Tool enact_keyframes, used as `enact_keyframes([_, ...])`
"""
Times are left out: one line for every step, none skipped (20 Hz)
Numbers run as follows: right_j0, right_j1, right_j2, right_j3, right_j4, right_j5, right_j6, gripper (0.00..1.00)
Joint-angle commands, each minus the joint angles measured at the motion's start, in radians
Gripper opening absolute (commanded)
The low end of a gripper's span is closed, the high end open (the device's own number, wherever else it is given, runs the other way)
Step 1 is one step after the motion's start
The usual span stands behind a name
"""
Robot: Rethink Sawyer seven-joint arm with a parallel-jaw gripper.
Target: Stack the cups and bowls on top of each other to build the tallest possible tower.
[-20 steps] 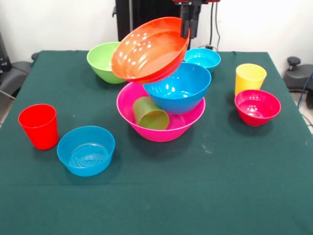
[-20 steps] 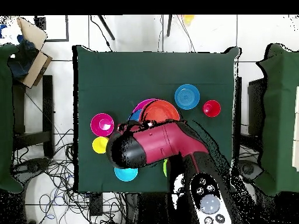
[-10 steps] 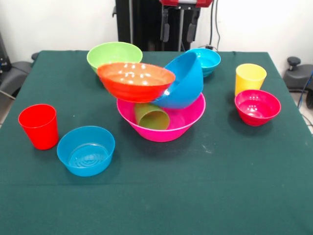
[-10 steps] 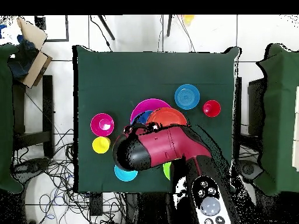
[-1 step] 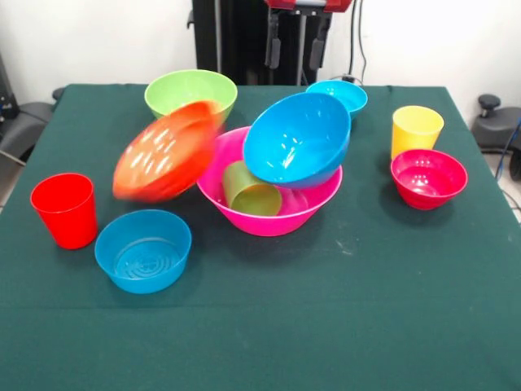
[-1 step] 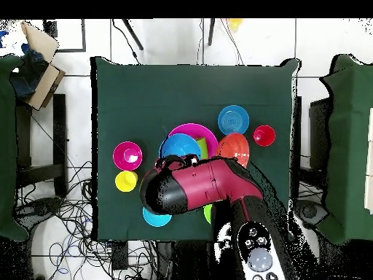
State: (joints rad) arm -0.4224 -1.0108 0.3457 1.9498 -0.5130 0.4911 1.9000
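The orange bowl (image 5: 167, 151) — light, slick plastic, best pinched at its rim — tumbles beside the pink bowl (image 5: 269, 220) mid-table; the gripper (image 5: 295, 41) hangs empty, fingers spread.

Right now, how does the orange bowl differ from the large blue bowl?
The orange bowl is blurred and steeply tipped beside the pink bowl, outside it; the large blue bowl sits sharp inside the pink bowl, leaning on its rim. Orange looks shallower, blue deeper. Both are glossy, round and tilted toward the camera.
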Motion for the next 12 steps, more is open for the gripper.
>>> enact_keyframes([0.024, 0.035, -0.028, 0.008, -0.026, -0.022, 0.078, 1.00])
enact_keyframes([0.025, 0.036, -0.030, 0.008, -0.026, -0.023, 0.078, 1.00])
enact_keyframes([0.025, 0.035, -0.030, 0.009, -0.024, -0.023, 0.075, 1.00])
enact_keyframes([0.027, 0.036, -0.033, 0.008, -0.024, -0.024, 0.075, 1.00])
enact_keyframes([0.029, 0.038, -0.035, 0.007, -0.025, -0.024, 0.075, 1.00])
enact_keyframes([0.033, 0.039, -0.039, 0.005, -0.025, -0.024, 0.077, 1.00])
enact_keyframes([0.036, 0.042, -0.042, 0.002, -0.027, -0.026, 0.079, 1.00])
enact_keyframes([0.038, 0.042, -0.045, 0.003, -0.026, -0.028, 0.080, 1.00])
enact_keyframes([0.041, 0.043, -0.046, 0.002, -0.024, -0.028, 0.081, 1.00])
enact_keyframes([0.042, 0.042, -0.048, 0.003, -0.022, -0.028, 0.081, 1.00])
enact_keyframes([0.047, 0.040, -0.051, 0.004, -0.022, -0.030, 0.084, 1.00])
enact_keyframes([0.051, 0.038, -0.054, 0.006, -0.023, -0.032, 0.088, 1.00])
